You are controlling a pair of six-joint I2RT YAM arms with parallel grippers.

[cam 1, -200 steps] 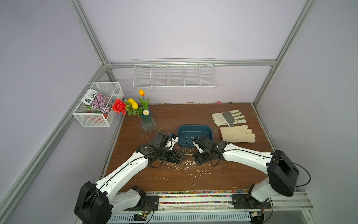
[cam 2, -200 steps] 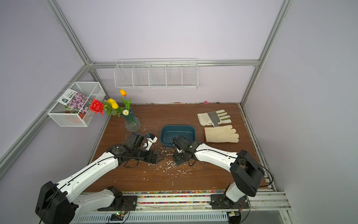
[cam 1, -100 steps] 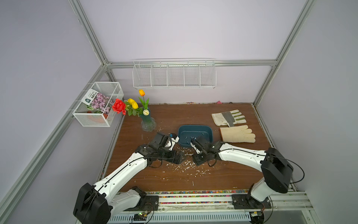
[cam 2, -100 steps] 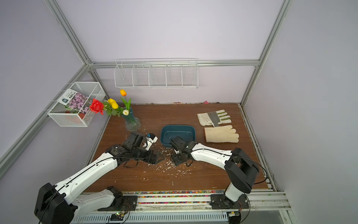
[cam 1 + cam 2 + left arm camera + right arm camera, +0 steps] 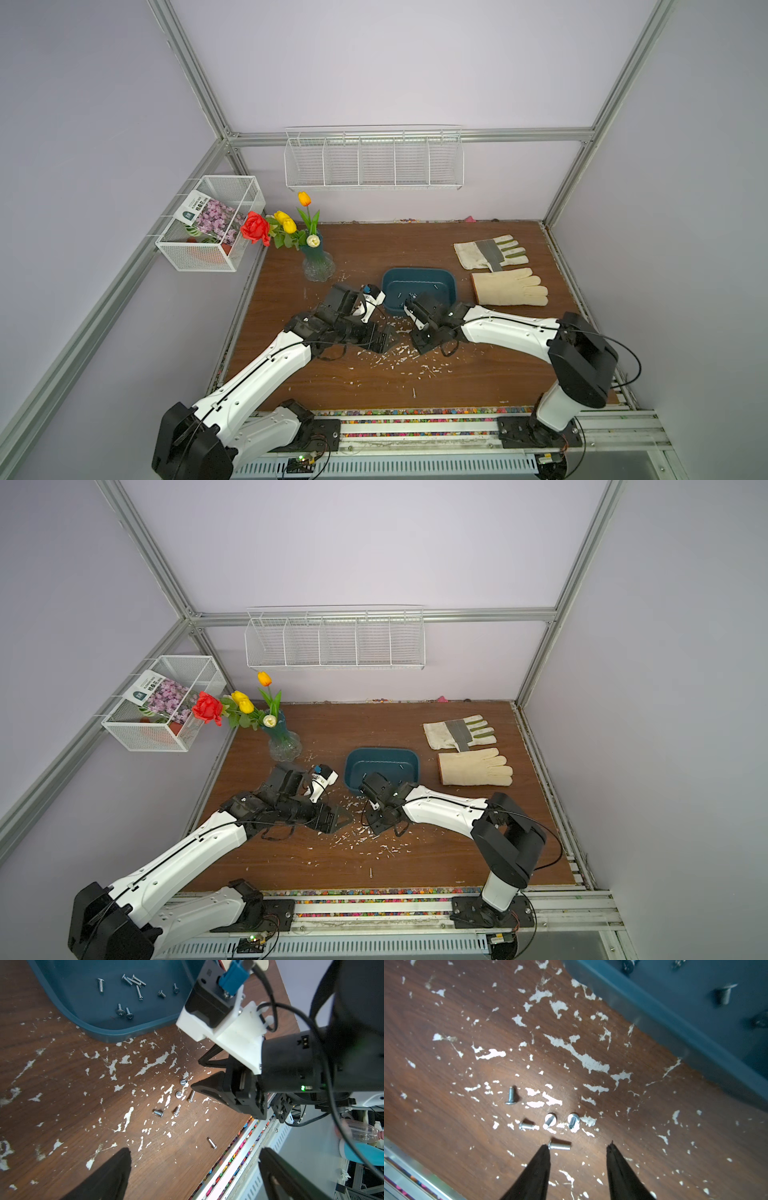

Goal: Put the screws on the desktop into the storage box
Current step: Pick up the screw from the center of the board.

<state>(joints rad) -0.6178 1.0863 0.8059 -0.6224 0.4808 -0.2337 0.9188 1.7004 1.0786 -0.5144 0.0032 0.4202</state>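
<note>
Screw (image 5: 559, 1145) btwn R fingers (image 5: 536, 1169), just by one tip; ungripped.

The desktop (image 5: 446, 1012) is showing brown wood grain with rough white flaked patches. The screws (image 5: 559, 1145) are shining as bright silvery metal. The storage box (image 5: 116, 1030) is looking like smooth, half-glossy teal plastic. The gloves (image 5: 509, 286) are appearing as matt, cream, coarse cloth.

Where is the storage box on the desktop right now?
In both top views the storage box sits near the middle of the desktop, between the flower vase on its left and the cream glove close on its right.
</note>
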